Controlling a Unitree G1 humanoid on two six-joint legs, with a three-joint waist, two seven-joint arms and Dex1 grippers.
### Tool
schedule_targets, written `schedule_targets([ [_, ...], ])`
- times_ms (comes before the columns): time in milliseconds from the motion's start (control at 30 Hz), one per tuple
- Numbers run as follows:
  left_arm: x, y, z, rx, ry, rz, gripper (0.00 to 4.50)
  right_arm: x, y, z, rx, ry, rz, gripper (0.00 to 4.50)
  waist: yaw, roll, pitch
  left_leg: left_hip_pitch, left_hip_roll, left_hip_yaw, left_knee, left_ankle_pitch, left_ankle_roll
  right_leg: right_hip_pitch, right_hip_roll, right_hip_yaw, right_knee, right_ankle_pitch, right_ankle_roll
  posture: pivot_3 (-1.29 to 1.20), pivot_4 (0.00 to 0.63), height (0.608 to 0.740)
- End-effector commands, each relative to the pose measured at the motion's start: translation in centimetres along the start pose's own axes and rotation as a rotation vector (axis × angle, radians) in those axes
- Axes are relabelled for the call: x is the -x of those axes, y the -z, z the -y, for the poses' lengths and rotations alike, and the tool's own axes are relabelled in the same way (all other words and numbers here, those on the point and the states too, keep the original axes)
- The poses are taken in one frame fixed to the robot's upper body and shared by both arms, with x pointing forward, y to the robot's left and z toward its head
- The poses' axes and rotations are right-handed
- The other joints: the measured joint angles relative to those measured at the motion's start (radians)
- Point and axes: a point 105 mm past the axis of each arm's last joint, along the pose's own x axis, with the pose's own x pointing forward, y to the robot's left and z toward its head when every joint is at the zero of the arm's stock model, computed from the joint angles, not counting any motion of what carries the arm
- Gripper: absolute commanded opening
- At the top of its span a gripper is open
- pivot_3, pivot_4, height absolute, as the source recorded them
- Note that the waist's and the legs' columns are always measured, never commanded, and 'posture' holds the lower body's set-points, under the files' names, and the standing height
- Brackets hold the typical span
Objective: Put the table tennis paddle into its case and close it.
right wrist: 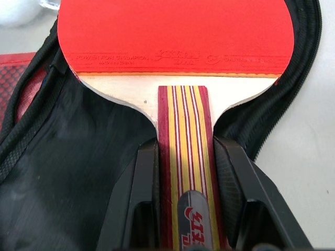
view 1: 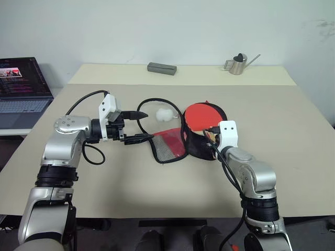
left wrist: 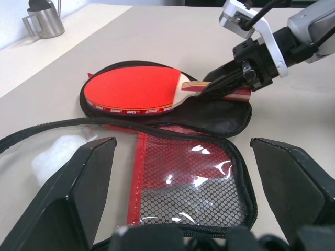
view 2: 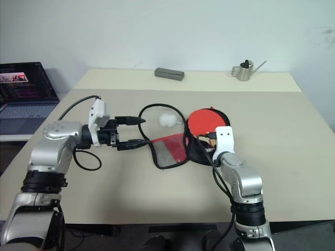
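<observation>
We've got the right gripper point(right wrist: 183, 209) clamped on the paddle point(left wrist: 133, 91) handle, stiff and light; the floppy case point(left wrist: 220, 117) needs pinning, left gripper point(left wrist: 183, 157) spread wide.

The paddle point(right wrist: 175, 36) has its handle end cut off at the six o'clock edge of the right wrist view, where the right gripper point(right wrist: 183, 209) pinches it, so the logo there reads only in part. Its round top is cut off at twelve o'clock too. In the head views the handle hides behind the white wrist block. The case point(left wrist: 220, 117) has its black half mostly hidden under the paddle. The small dark print on the paddle's rubber can be read only in part. The laptop point(view 1: 21, 91) at nine o'clock is cut off by the picture's edge, and its screen is too small to read.
</observation>
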Motion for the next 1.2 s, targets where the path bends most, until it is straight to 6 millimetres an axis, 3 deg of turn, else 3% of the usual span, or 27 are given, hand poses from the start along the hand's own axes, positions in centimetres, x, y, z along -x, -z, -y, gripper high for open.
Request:
schedule_targets([
  [33,0.1,-1.2,-0.1,-0.046,0.003,0.023,4.5,0.0,-1.4,0.1,0.006,0.003,0.057,1.08,0.0,0.0,0.0,0.0,0.0,0.0,0.0,0.0,0.0,0.0,0.0,0.0,0.0,0.0,0.0,0.0,0.15,0.74],
  [433,-0.1,-1.2,-0.2,-0.044,0.007,0.026,4.5,-0.1,-1.1,0.6,0.0,0.029,0.043,1.08,-0.001,0.0,0.0,0.0,0.0,0.0,0.0,0.0,0.0,0.0,0.0,0.0,0.0,0.0,0.0,0.0,0.15,0.74],
  [767,-0.2,-1.2,-0.3,-0.044,0.01,0.028,4.5,0.5,-1.8,-0.3,0.004,-0.004,0.075,4.38,-0.001,0.0,0.0,0.0,0.0,0.0,0.0,0.0,0.0,0.0,0.0,0.0,0.0,0.0,0.0,0.0,0.15,0.74],
  [1000,-0.3,-1.3,-0.2,-0.043,0.016,0.034,4.5,3.4,-5.3,0.3,0.002,-0.069,0.208,4.45,0.0,0.0,0.0,0.0,0.0,0.0,0.0,0.0,0.0,0.0,0.0,0.0,0.0,0.0,0.0,0.0,0.15,0.74],
  [1100,-0.3,-1.3,0.0,-0.039,0.026,0.035,4.5,4.5,-5.7,1.1,0.024,-0.086,0.219,4.45,0.002,0.0,0.0,0.0,0.0,0.0,0.0,0.0,0.0,0.0,0.0,0.0,0.0,0.0,0.0,0.0,0.15,0.74],
  [1200,-0.4,-1.2,0.3,-0.039,0.046,0.033,4.5,6.4,-5.9,2.9,0.043,-0.13,0.213,3.8,0.004,0.0,0.0,0.0,0.0,0.0,0.0,0.0,0.0,0.0,0.0,0.0,-0.001,0.0,0.0,0.0,0.15,0.74],
])
